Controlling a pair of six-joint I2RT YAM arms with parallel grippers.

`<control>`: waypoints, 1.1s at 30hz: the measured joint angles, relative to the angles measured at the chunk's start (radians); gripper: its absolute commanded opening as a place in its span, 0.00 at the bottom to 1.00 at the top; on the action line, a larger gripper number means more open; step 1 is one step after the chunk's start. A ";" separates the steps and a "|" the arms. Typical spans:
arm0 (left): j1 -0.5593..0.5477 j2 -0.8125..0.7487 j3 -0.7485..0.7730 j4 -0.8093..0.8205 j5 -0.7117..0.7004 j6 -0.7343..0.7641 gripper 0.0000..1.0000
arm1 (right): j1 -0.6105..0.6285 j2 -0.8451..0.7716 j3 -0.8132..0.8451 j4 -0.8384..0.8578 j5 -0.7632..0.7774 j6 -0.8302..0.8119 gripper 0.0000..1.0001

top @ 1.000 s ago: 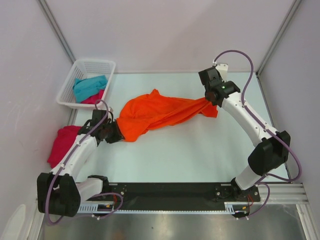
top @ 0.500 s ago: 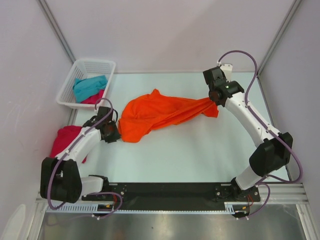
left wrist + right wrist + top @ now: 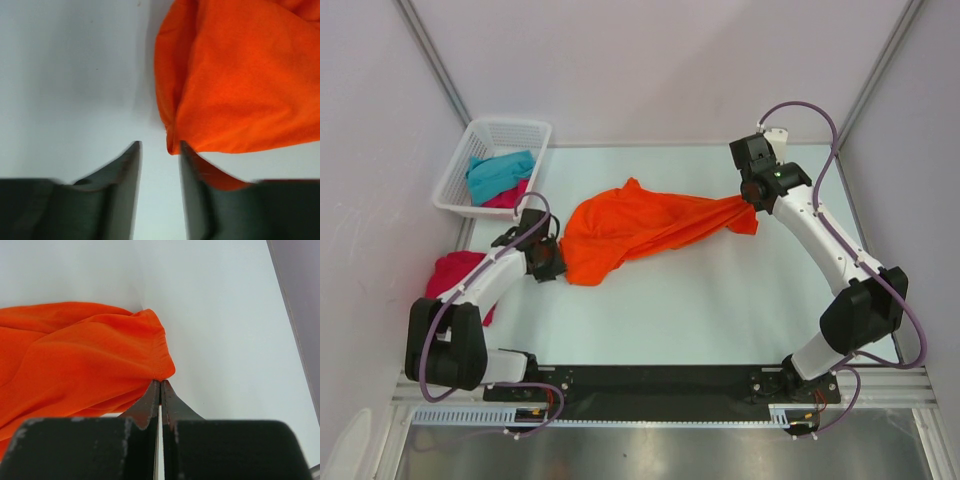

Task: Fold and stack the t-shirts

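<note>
The bright orange t-shirt lies crumpled and stretched across the middle of the table. My right gripper is shut on its right hem corner, well above the table. My left gripper is open at the shirt's lower left edge. In the left wrist view only bare table shows between its jaws, and the orange cloth touches the outside of the right finger. A teal t-shirt and a pink one lie in the basket. Another pink t-shirt lies at the table's left edge.
The white lattice basket stands at the far left corner. Walls and frame posts close the table on the left, back and right. Bare table lies in front of the orange shirt, between the two arms.
My right gripper has drawn the shirt's right end slightly to the right. My left gripper has opened wider at the shirt's left edge.
</note>
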 measured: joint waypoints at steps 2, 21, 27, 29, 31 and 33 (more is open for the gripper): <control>-0.008 0.000 0.000 0.014 0.011 0.001 0.63 | 0.000 0.000 0.000 0.000 -0.001 0.000 0.00; -0.069 0.029 -0.043 0.138 0.042 -0.051 0.56 | 0.005 0.000 0.000 -0.013 0.003 -0.001 0.00; -0.100 0.049 -0.063 0.164 0.068 -0.072 0.00 | 0.011 0.000 0.000 -0.020 0.015 -0.001 0.00; -0.101 0.050 -0.063 0.168 0.071 -0.082 0.00 | 0.014 0.000 0.001 -0.022 0.017 -0.001 0.00; -0.102 0.050 -0.063 0.171 0.073 -0.085 0.00 | 0.018 0.000 0.002 -0.028 0.019 -0.001 0.00; -0.102 0.050 -0.063 0.171 0.073 -0.086 0.00 | 0.022 0.000 0.005 -0.034 0.020 -0.001 0.00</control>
